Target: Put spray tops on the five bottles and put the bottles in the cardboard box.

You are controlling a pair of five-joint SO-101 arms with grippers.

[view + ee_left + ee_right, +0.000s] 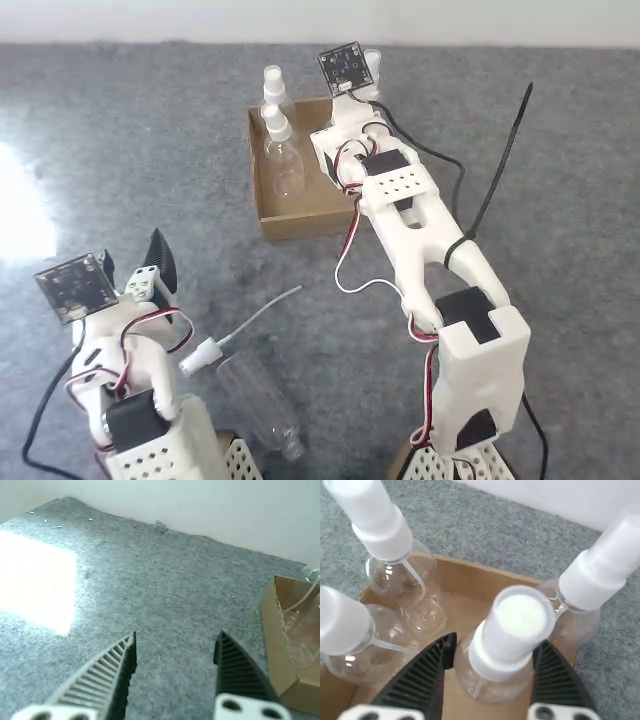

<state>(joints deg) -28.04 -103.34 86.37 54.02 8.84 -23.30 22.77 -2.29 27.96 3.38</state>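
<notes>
Bottle [470,680] with its spray top [515,625] stands in the cardboard box [470,577]. The right gripper [496,641] is around the top, can't tell if it's clamped. Left gripper [176,637] is spread and empty, well short of the box. One bare bottle [255,400] and a loose top [205,352] lie well clear of the box. You cap that next, likely with both arms.

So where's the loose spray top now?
In the high view the spray top lies on the carpet between the left arm and the toppled uncapped bottle.
</notes>
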